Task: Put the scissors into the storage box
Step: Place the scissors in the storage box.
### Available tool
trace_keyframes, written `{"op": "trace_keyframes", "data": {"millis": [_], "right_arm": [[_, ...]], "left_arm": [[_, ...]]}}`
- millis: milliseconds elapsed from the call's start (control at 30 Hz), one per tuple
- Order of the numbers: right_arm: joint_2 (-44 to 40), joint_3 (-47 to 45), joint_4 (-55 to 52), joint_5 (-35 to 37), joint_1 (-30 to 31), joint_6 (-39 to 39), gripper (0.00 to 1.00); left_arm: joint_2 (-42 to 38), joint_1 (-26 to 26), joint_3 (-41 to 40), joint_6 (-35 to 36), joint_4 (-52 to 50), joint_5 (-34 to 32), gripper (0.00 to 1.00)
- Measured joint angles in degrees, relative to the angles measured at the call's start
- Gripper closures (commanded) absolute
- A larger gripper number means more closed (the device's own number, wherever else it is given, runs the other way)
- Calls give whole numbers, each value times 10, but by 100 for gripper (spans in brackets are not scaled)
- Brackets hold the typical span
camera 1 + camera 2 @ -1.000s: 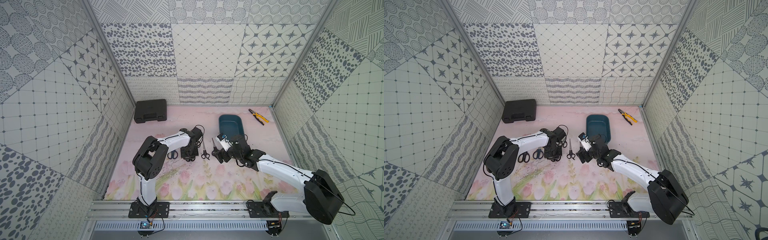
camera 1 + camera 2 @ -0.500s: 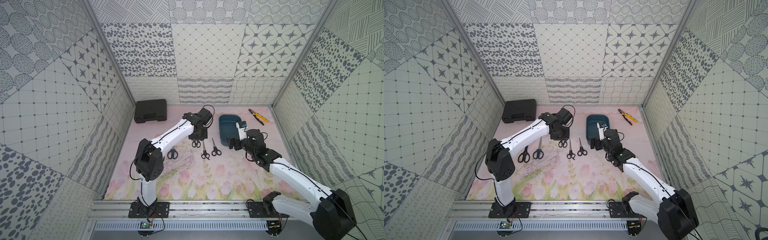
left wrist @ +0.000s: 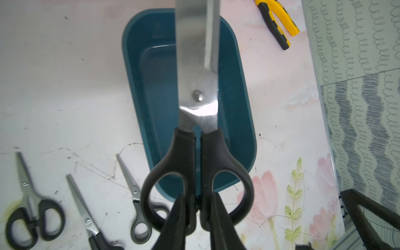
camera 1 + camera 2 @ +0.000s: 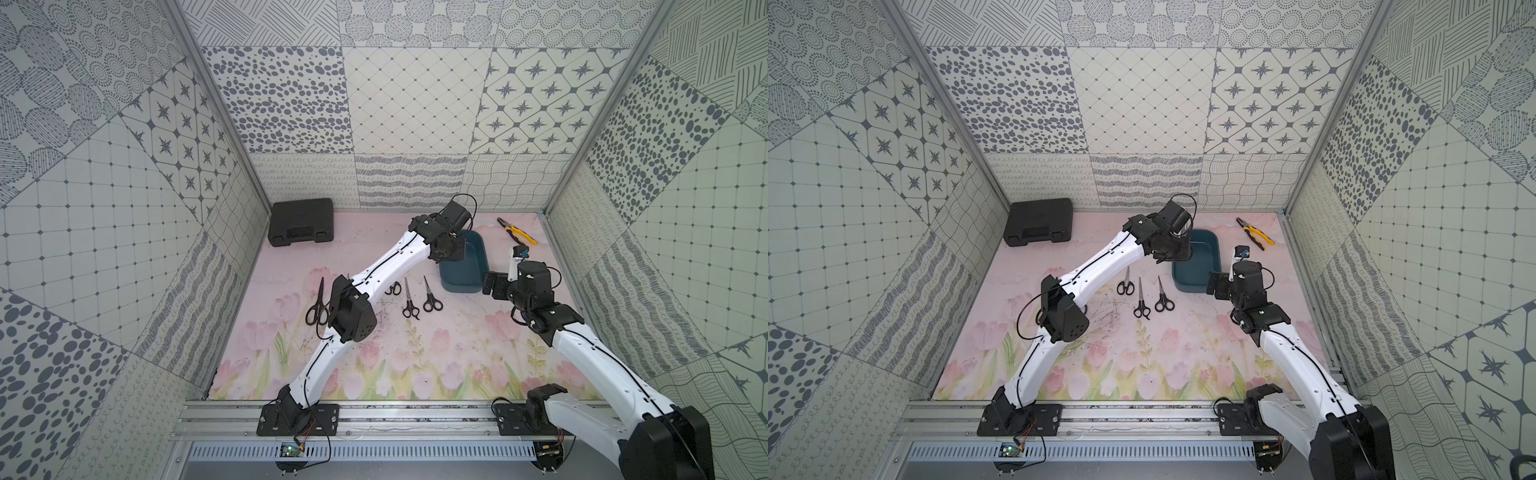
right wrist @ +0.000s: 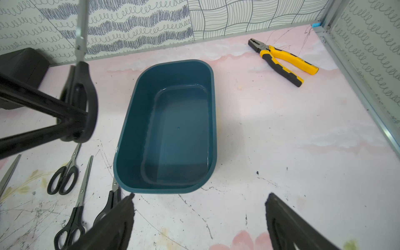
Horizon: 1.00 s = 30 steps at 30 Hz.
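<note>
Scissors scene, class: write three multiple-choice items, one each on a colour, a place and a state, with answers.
1. The storage box is: A dark teal; B red; C white.
2. The pliers lie: A on the table near its far right corner; B in the box; C on a shelf.
3. The left gripper is: A open; B shut on the scissors; C shut on the pliers.
Answers: A, its walls are teal; A, they lie by that corner; B, its fingers clamp the black handles.

Black hard-shell case (image 4: 301, 222), moulded handle: lay flat and closed at the far left corner of the bench (image 4: 415, 353). Pliers (image 4: 518, 232), yellow-and-black handles slightly parted: lay flat near the far right corner, well apart from the case.
</note>
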Motion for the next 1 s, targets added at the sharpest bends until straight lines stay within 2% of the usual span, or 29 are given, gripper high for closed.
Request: {"op": "trace_keyframes", "data": {"millis": [533,733,800,867,933,1000], "right_arm": [[-32,-25,7,17,0,9,4],[-31,-29,10,19,0,11,3],[-30,-29,12,22,0,11,3],[-30,-29,13,25,0,10,4],[-30,-29,14,29,0,9,3],[-30,-29,16,31,0,9,4]], "left_arm": [[131,10,13,-61,125,92,100],[148,18,13,-90,151,113,100],[152,20,14,-98,157,120,96],[156,22,14,-106,162,126,98],[160,24,14,-110,167,134,88],[162,26,14,-113,171,140,88]]}}
